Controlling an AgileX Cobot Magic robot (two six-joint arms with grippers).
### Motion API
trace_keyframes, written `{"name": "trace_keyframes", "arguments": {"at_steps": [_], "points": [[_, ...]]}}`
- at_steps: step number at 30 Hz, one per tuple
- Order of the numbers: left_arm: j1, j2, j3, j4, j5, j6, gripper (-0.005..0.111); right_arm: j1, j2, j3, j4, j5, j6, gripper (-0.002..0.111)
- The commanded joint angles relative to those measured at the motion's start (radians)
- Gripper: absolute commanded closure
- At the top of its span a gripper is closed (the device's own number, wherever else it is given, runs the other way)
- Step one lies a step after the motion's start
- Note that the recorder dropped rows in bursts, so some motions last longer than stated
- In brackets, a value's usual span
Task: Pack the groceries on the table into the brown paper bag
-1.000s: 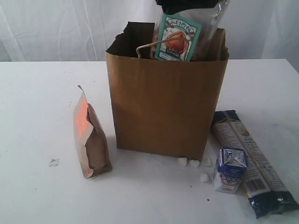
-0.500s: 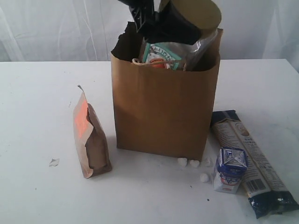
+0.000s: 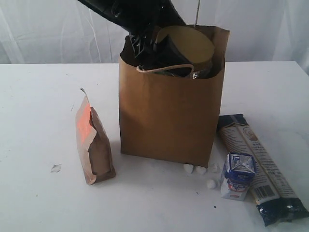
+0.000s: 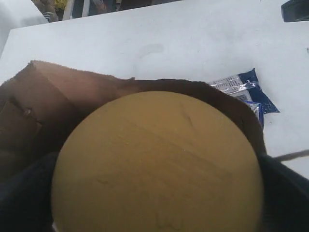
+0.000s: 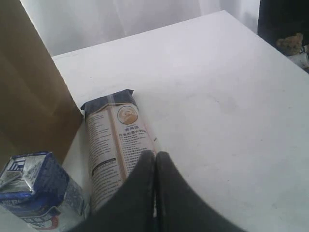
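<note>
The brown paper bag (image 3: 166, 116) stands upright mid-table. My left gripper (image 4: 157, 193) reaches down into its mouth, shut on the clear jar; its olive-gold lid (image 3: 188, 46) sits at rim height, with dark fingers (image 4: 285, 193) on either side. The brown-red pouch (image 3: 94, 145) stands left of the bag. The small blue-white carton (image 3: 238, 176) and the long dark-blue-and-cream packet (image 3: 260, 166) lie at the bag's right. My right gripper (image 5: 155, 157) is shut and empty, hovering over the packet (image 5: 113, 140) beside the carton (image 5: 36, 188). It does not show in the exterior view.
Small white crumbs (image 3: 194, 169) lie at the bag's front right corner, and a scrap (image 3: 56, 167) lies left of the pouch. A paper loop handle (image 3: 164, 69) hangs over the bag's front rim. A white curtain hangs behind the table (image 3: 38, 106).
My left gripper has lowered the jar into the bag. Its label, above the rim a second ago, is now hidden inside. The right gripper and the other groceries have not moved.
</note>
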Motion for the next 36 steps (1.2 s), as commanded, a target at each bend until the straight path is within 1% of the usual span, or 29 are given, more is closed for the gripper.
{"name": "trace_keyframes", "arguments": {"at_steps": [1,4,8,9,12,14,17,23,28,34,36], "points": [[-0.002,0.013,-0.002,-0.032,0.012,-0.049,0.043,-0.003,-0.005,0.003,0.000,-0.010,-0.002,0.108],[-0.002,0.058,-0.002,-0.028,0.024,-0.067,0.043,-0.003,-0.005,0.003,0.000,-0.010,-0.002,0.108],[-0.002,0.064,-0.002,-0.027,0.034,-0.067,0.043,-0.003,-0.005,0.003,0.000,-0.010,-0.002,0.108],[-0.002,0.064,-0.002,-0.022,0.034,-0.067,0.041,-0.003,-0.005,0.003,0.000,-0.010,-0.002,0.108],[-0.002,0.065,-0.002,0.018,0.026,-0.067,0.031,-0.003,-0.005,0.003,0.000,-0.010,-0.002,0.108],[-0.002,0.065,-0.002,0.027,0.026,-0.067,0.022,-0.003,-0.005,0.003,0.000,-0.010,-0.002,0.108],[-0.002,0.065,-0.002,0.027,0.030,-0.067,0.015,-0.003,-0.005,0.003,0.000,-0.010,-0.002,0.108],[-0.002,0.065,-0.002,0.002,0.018,-0.069,0.014,-0.003,-0.005,0.003,0.000,-0.010,-0.002,0.108],[-0.002,0.065,-0.002,-0.007,-0.032,-0.164,0.014,-0.003,-0.005,0.003,0.000,-0.010,-0.002,0.108],[-0.002,0.065,-0.002,-0.007,-0.054,-0.164,0.014,-0.003,-0.005,0.003,0.000,-0.010,0.014,0.108],[-0.002,0.065,-0.002,-0.007,-0.079,-0.164,0.014,-0.003,-0.005,0.003,0.000,-0.010,0.014,0.108]]}}
